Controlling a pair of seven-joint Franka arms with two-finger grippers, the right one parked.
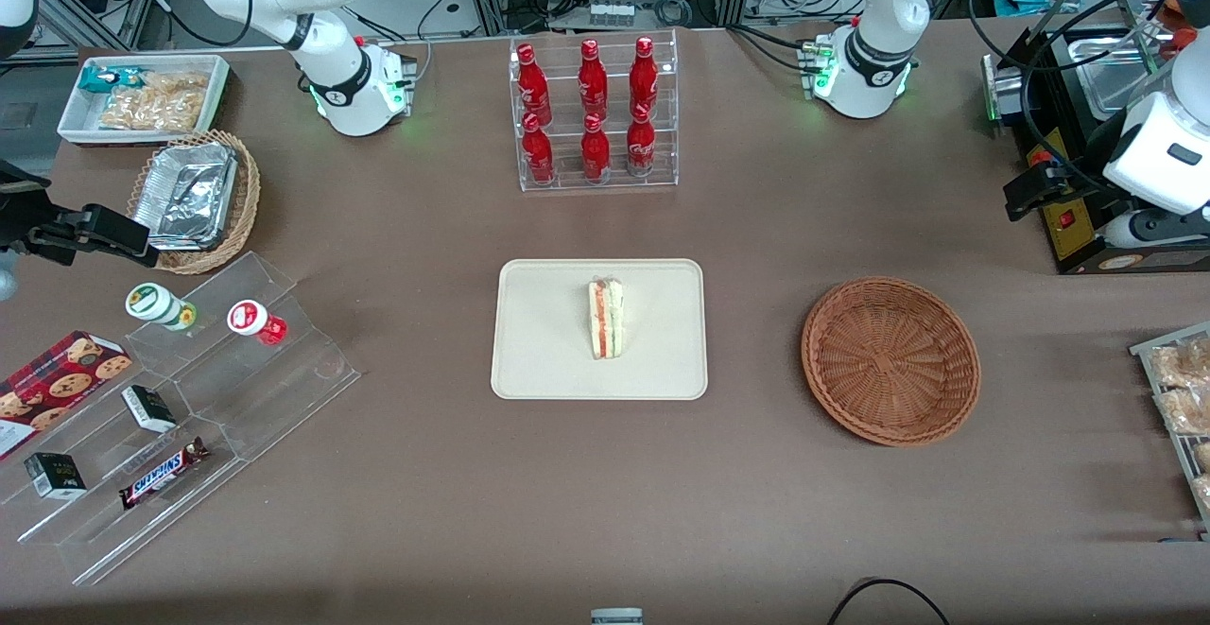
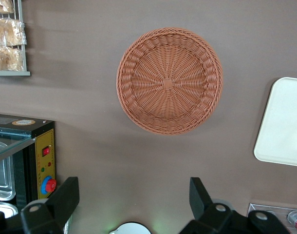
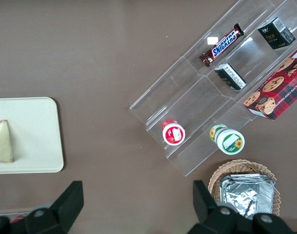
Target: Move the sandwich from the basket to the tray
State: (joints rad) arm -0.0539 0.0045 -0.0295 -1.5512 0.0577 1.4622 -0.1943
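1. One sandwich is seen on one tray.
2. One basket of reddish-brown wicker is seen, nothing in it.
3. One gripper is seen hanging high above the table, fingers spread, nothing held.
4. Six red bottles are counted in one clear rack, three above and three below.
5. One tan basket is seen holding foil trays.
6. One white bin of snacks is seen.
7. Two cups are counted on one clear stepped stand.
8. Two small dark boxes, one Snickers bar and one cookie box are counted.
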